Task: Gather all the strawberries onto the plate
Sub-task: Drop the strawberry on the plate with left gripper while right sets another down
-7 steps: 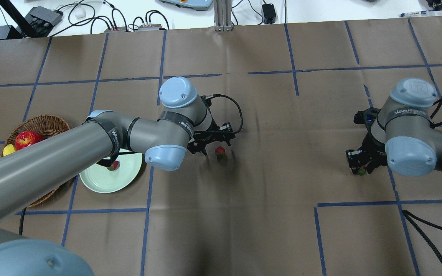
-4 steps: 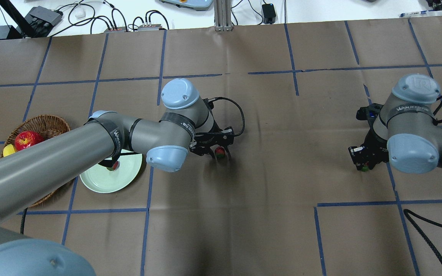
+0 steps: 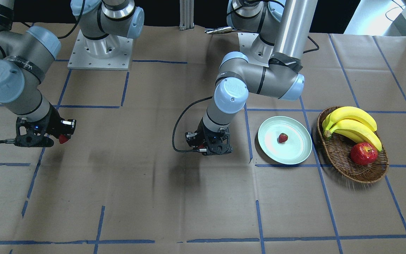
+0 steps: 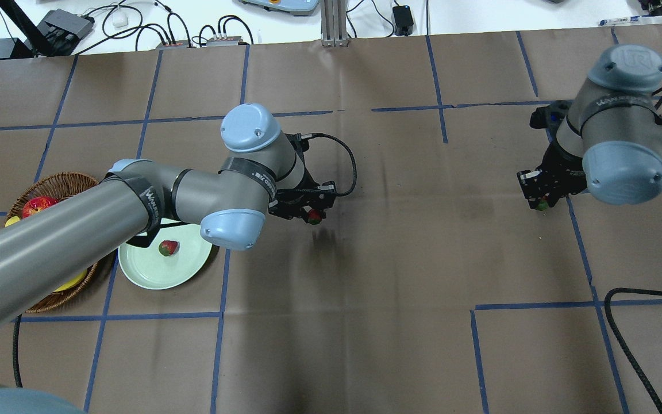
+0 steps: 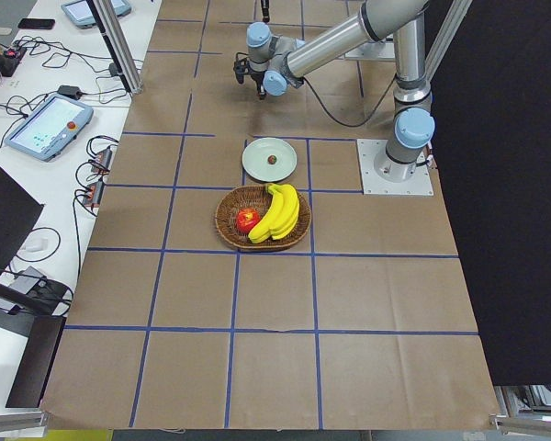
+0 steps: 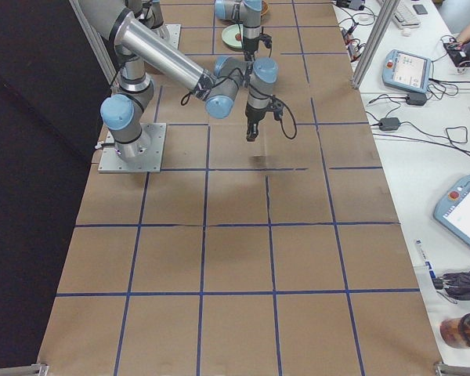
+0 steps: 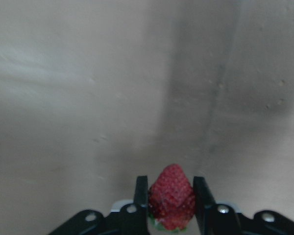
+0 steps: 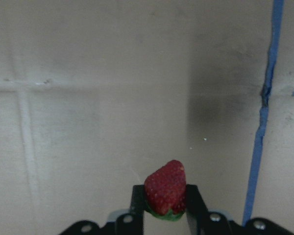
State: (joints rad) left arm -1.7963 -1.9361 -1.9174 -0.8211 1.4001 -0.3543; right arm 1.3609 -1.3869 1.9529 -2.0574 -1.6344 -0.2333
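My left gripper [image 4: 312,217] is shut on a small red strawberry [image 7: 171,198] and holds it above the brown paper, right of the plate. My right gripper [image 4: 540,202] is shut on a second strawberry [image 8: 165,190] and holds it off the table at the far right. It shows red at the fingertips in the front view [image 3: 63,139]. The pale mint-green plate [image 4: 156,275] lies under my left forearm. A third strawberry [image 4: 168,248] lies on the plate and also shows in the front view [image 3: 283,137].
A brown wicker basket [image 3: 344,164] with bananas [image 3: 352,123] and a red apple [image 3: 364,153] stands just beyond the plate on my left. A black cable [image 4: 641,296] lies on the table at the right. Blue tape lines cross the brown paper.
Both grippers have closed on their strawberries and lifted them. The left gripper has barely moved sideways. The right gripper has moved away from me, toward the far side.
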